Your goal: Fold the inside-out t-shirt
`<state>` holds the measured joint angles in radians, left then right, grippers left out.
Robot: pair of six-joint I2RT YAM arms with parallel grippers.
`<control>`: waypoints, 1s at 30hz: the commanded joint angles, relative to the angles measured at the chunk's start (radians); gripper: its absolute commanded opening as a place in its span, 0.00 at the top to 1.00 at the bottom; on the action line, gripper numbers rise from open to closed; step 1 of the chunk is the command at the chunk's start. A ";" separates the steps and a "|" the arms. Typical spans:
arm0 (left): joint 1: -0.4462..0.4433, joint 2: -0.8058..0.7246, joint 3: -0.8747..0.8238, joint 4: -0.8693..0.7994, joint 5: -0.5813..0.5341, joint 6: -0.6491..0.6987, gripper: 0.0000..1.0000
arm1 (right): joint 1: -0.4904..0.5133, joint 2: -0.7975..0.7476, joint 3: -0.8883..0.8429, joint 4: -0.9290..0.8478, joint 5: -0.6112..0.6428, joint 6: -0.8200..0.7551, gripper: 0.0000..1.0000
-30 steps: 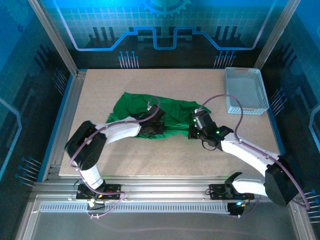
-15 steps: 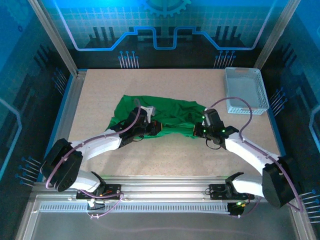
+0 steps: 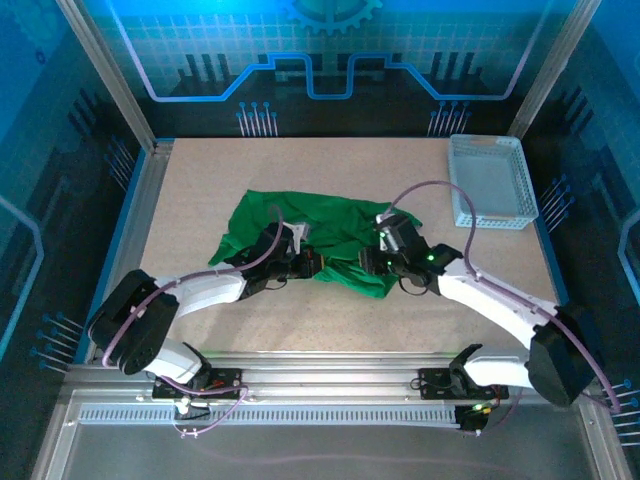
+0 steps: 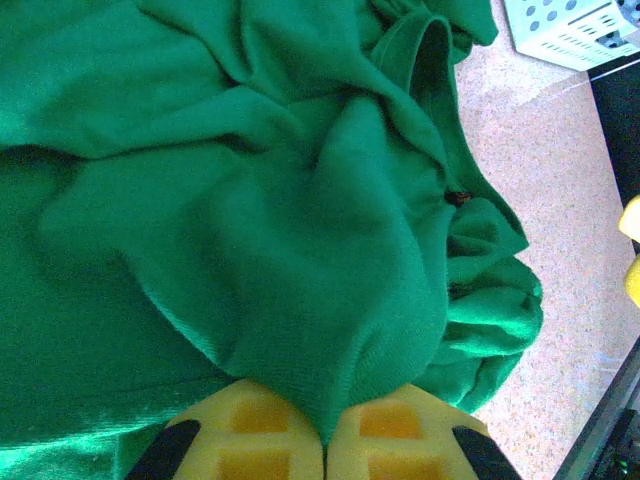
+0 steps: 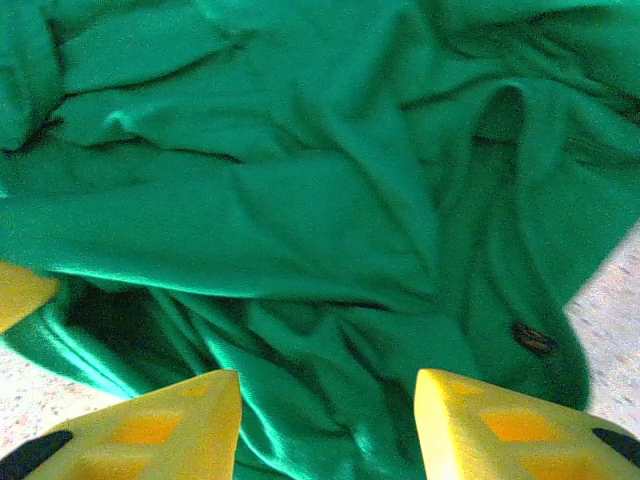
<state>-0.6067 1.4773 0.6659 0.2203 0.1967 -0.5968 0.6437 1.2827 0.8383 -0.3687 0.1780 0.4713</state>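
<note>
The inside-out t-shirt (image 3: 300,215) lies crumpled in the middle of the table, bright green and heavily creased. My left gripper (image 3: 308,263) sits at its near edge, and the left wrist view shows this gripper (image 4: 325,440) shut on a pinched fold of the shirt (image 4: 250,200). My right gripper (image 3: 366,262) hovers over the shirt's bunched right end, close to the left one. In the right wrist view its yellow fingers (image 5: 150,430) stand apart, so the gripper (image 5: 328,430) is open over loose cloth (image 5: 300,180) and holds nothing.
A white mesh basket (image 3: 490,180) stands at the back right of the table (image 3: 250,320), and its corner (image 4: 570,25) shows in the left wrist view. Bare tabletop lies in front of and behind the shirt. Metal frame posts edge the workspace.
The right gripper has opened and let go of the shirt after moving left toward the left gripper. The shirt's right end is now bunched toward the middle. The left gripper stays shut on cloth.
</note>
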 commanded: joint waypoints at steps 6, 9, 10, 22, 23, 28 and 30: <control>-0.019 -0.003 -0.018 0.044 0.023 0.002 1.00 | 0.105 0.237 0.118 0.000 0.008 -0.072 0.52; -0.018 -0.007 -0.020 0.037 0.015 0.006 1.00 | 0.121 0.292 0.146 -0.024 0.045 -0.076 0.55; -0.019 -0.008 -0.020 0.034 0.013 0.007 1.00 | 0.127 0.302 0.149 -0.026 0.050 -0.079 0.57; -0.017 -0.015 0.004 -0.034 -0.054 0.018 1.00 | 0.147 0.251 0.144 -0.061 0.119 -0.093 1.00; -0.016 -0.009 0.018 -0.068 -0.080 0.018 1.00 | 0.148 0.224 0.136 -0.057 0.108 -0.102 1.00; 0.028 0.052 0.085 -0.186 -0.129 0.003 0.97 | 0.146 0.038 0.068 0.015 0.017 -0.154 1.00; 0.060 0.075 0.093 -0.203 -0.124 -0.022 0.94 | 0.133 -0.044 0.009 0.064 -0.032 -0.159 1.00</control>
<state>-0.5877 1.5196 0.7288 0.1017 0.1108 -0.5995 0.7788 1.3365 0.9066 -0.3649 0.2188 0.3473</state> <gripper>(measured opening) 0.060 0.058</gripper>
